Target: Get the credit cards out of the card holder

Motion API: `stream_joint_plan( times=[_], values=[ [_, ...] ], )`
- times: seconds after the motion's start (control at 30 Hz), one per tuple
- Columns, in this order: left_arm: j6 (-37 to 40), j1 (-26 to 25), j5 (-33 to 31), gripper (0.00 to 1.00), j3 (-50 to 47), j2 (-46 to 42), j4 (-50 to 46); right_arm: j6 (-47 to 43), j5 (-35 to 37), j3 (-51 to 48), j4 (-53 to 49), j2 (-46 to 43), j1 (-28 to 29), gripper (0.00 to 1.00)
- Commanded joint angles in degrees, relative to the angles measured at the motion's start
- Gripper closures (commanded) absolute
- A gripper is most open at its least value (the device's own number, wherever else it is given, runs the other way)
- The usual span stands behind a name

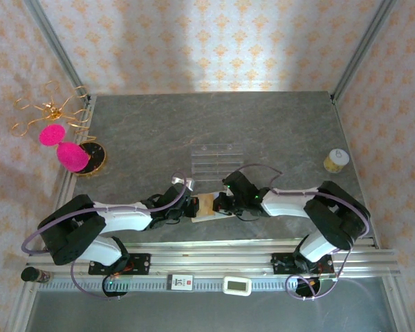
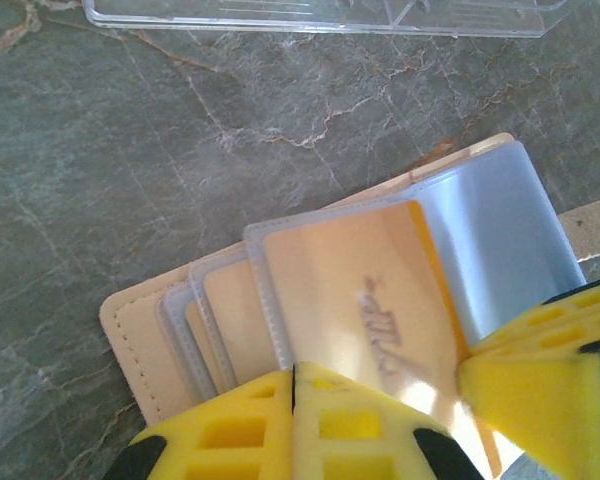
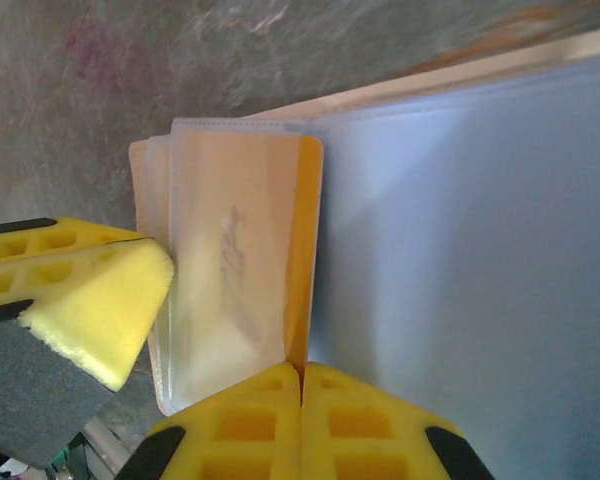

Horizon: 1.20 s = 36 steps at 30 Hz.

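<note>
Yellow-tipped, my right pincer [image 3: 302,372] was pinched shut on the gold card [image 3: 303,250] just ahead of it. My left pincer [image 2: 293,375] clamped the card holder [image 2: 128,325]. The card looked thin, stiff and slippery, so I judged its exposed edge the best hold.

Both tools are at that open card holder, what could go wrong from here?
The left tool and right tool are shut close together over the card holder; they could bump each other.
The gold card sits inside a clear sleeve, so a pull might drag the sleeve or the holder along.
</note>
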Motion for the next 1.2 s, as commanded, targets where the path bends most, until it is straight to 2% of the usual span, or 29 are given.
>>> stream_joint_plan(
  times=[0.0,0.13,0.43,0.6,0.77,0.97,1.07,1.17],
  values=[
    [0.7,-0.2,1.3,1.00,-1.9,2.1,-4.6,0.7,5.4,-2.7,-4.6,-2.5,-1.0,1.00],
    [1.0,0.1,1.2,1.00,-1.3,1.7,-4.5,1.0,6.1,-4.4,-4.4,-2.8,-1.0,1.00],
    [1.7,-0.5,0.5,1.00,2.4,-4.8,-7.2,-1.8,5.3,-3.3,-3.5,-2.9,-0.9,1.00],
    [1.8,-3.7,2.3,1.00,5.4,-0.5,-6.2,-2.7,5.0,-2.8,-3.0,-3.2,-0.7,0.99],
    [1.6,-4.2,2.4,1.00,5.4,2.7,-5.7,-3.7,4.9,-2.2,-3.4,-3.4,-0.7,0.97],
    [1.0,-3.2,1.5,1.00,4.5,4.3,-8.1,-5.5,4.9,-1.1,-4.7,-5.7,-1.2,0.81],
    [1.0,-2.7,1.6,1.00,3.5,3.6,-7.6,-6.6,5.2,0.0,-5.6,-6.5,-2.2,0.78],
    [1.3,-2.3,2.3,1.00,3.0,3.6,-6.6,-6.2,2.3,0.4,-4.1,-5.1,-4.0,0.78]
  ],
)
